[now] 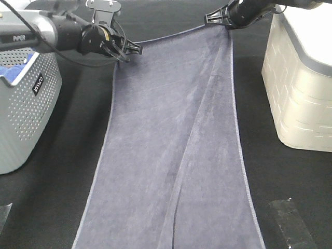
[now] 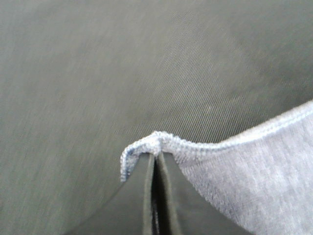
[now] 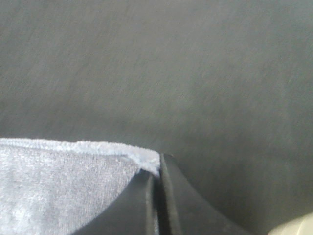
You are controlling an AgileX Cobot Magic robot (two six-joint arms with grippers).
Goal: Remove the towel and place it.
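The slate-grey towel [image 1: 171,150] lies stretched lengthwise over the black table, from the far edge to the near edge, with a long fold running down its middle. My left gripper [image 1: 130,50] is shut on the towel's far left corner [image 2: 146,147]. My right gripper [image 1: 213,18] is shut on the towel's far right corner [image 3: 146,159]. Both wrist views show the fingers [image 2: 161,196] [image 3: 156,200] pinched together with the hemmed corner between them, well above the dark cloth surface.
A grey perforated basket [image 1: 23,109] with a bright blue cloth [image 1: 13,70] inside stands at the left. A beige plastic bin [image 1: 301,83] stands at the right. Strips of clear tape [image 1: 290,223] lie at the near right.
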